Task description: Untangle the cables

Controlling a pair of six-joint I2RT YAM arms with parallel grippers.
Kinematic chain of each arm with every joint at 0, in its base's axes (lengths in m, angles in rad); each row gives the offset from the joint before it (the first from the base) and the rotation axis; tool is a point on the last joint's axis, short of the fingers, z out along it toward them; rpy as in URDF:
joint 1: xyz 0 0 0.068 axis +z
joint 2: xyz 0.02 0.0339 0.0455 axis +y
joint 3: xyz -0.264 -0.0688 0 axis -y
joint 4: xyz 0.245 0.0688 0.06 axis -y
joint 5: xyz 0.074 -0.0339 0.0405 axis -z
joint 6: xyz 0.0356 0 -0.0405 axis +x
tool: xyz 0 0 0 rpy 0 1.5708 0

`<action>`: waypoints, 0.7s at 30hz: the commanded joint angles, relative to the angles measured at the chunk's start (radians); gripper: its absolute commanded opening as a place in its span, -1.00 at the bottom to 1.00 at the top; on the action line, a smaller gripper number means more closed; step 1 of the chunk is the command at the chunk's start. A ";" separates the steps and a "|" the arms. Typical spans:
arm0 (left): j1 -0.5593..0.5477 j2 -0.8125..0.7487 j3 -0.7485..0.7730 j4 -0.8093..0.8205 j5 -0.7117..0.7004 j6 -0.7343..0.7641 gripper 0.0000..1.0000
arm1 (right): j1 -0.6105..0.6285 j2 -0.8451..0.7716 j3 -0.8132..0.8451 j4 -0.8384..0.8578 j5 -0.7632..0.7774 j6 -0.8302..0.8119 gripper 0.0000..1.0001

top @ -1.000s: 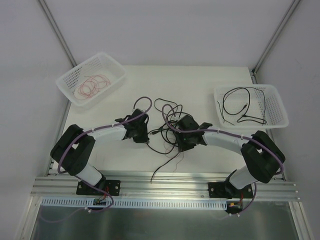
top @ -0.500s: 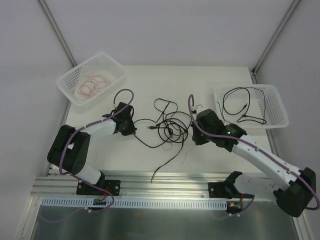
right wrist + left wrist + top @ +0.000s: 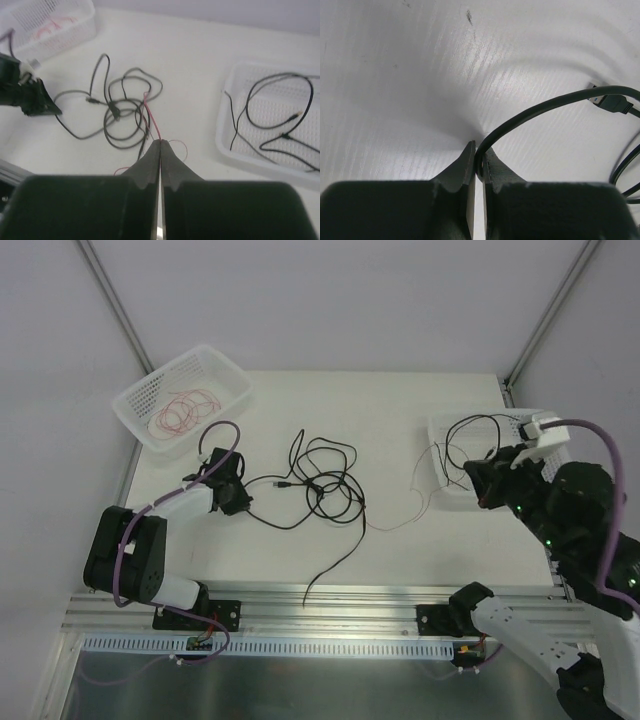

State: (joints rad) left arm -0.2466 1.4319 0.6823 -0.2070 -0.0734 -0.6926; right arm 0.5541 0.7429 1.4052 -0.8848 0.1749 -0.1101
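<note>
A tangle of black cables (image 3: 325, 485) lies mid-table; it also shows in the right wrist view (image 3: 120, 117). My left gripper (image 3: 234, 497) is low on the table at the tangle's left and is shut on a black cable (image 3: 530, 107) whose connector (image 3: 612, 102) lies to the right. My right gripper (image 3: 478, 485) is raised high near the right basket and is shut on a thin red wire (image 3: 151, 115). The red wire (image 3: 400, 522) runs from the tangle's right side up toward that gripper. In the wrist views the left gripper (image 3: 479, 155) and the right gripper (image 3: 160, 142) both pinch their cables at the tips.
A white basket (image 3: 232, 380) at the back left holds red wires (image 3: 180, 412). A white basket (image 3: 560, 455) at the right holds black cables (image 3: 490, 455). A loose black cable end (image 3: 325, 575) trails toward the front rail (image 3: 330, 610).
My right arm has risen and swung right toward the right basket, drawing the red wire out of the tangle. My left gripper has moved left, pulling its black cable and stretching the tangle.
</note>
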 commanded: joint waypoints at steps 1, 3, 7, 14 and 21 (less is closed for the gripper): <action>0.012 -0.014 -0.024 -0.035 -0.020 0.004 -1.00 | -0.005 -0.025 0.135 -0.011 -0.020 -0.062 -0.99; 0.012 -0.019 -0.024 -0.034 0.009 0.004 -0.93 | -0.005 -0.007 0.165 -0.017 -0.049 -0.069 -0.99; 0.009 -0.092 -0.029 -0.035 0.064 0.021 -0.48 | -0.006 -0.011 0.094 0.048 -0.185 -0.025 -0.99; -0.063 -0.335 -0.027 -0.035 0.175 0.119 0.85 | -0.005 0.015 -0.024 0.165 -0.423 0.076 -0.99; -0.310 -0.497 0.017 0.099 0.244 0.246 0.98 | -0.005 0.059 -0.026 0.202 -0.508 0.093 -0.99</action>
State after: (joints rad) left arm -0.4709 0.9810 0.6666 -0.2104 0.0990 -0.5385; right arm 0.5529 0.8032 1.3685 -0.7696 -0.2470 -0.0418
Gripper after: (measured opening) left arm 0.990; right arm 0.012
